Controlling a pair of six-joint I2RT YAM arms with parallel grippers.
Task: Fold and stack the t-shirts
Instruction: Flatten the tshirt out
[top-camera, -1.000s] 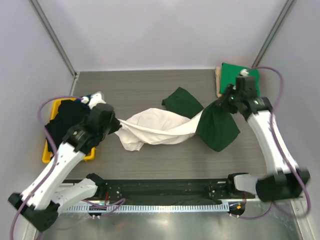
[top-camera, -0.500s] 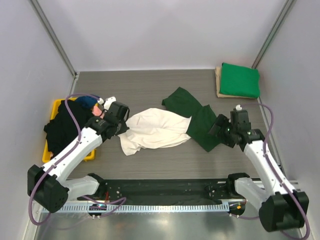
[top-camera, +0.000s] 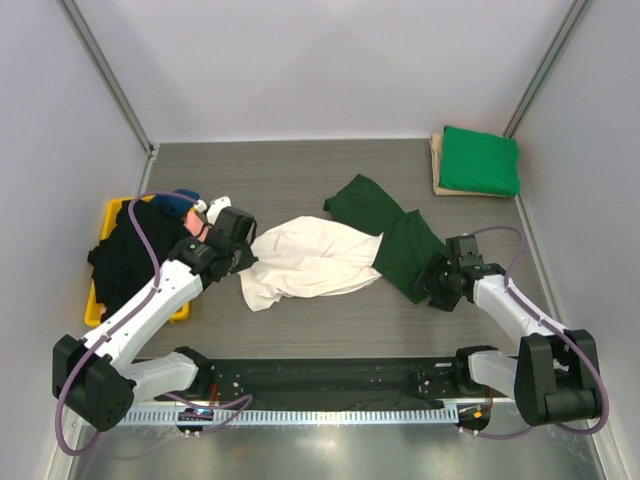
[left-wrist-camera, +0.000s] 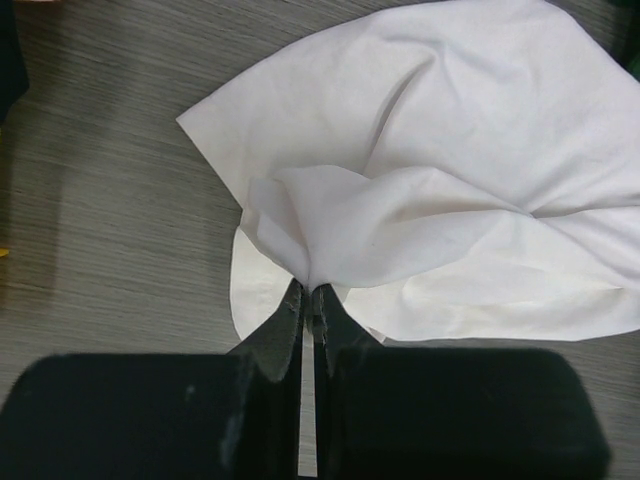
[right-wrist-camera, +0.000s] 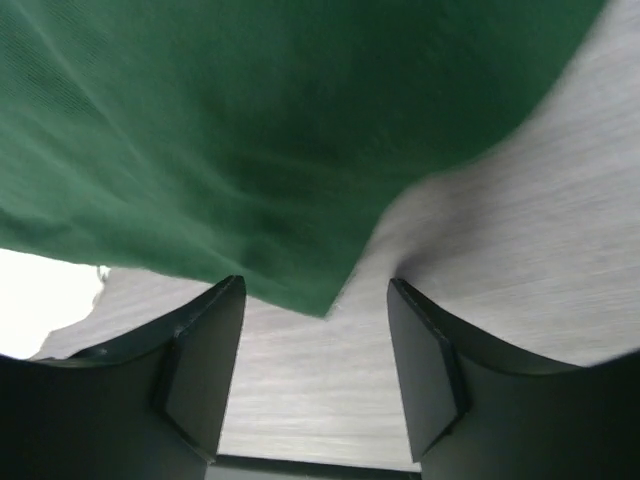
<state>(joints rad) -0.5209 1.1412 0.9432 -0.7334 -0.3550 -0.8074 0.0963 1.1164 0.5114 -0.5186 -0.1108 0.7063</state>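
Note:
The cream t-shirt (top-camera: 310, 258) with dark green sleeves (top-camera: 385, 225) lies crumpled across the middle of the table. My left gripper (top-camera: 243, 258) is shut on a fold of its cream cloth (left-wrist-camera: 420, 190) at its left end; it shows at the bottom of the left wrist view (left-wrist-camera: 308, 295). My right gripper (top-camera: 432, 288) is open at the lower right corner of the dark green part (right-wrist-camera: 260, 130), its jaws either side of that corner (right-wrist-camera: 318, 300) and not closed on it. A bright green t-shirt (top-camera: 480, 160) lies folded at the far right.
The folded green shirt rests on a folded tan t-shirt. A yellow tray (top-camera: 108, 215) at the left holds a heap of black cloth (top-camera: 130, 255) with a bit of blue (top-camera: 178, 203). A black strip (top-camera: 320, 375) runs along the near edge.
Both arms came down and the stretched shirt settled onto the table. My right gripper let go of the green sleeve, drew back toward the near right, and now sits open at its corner.

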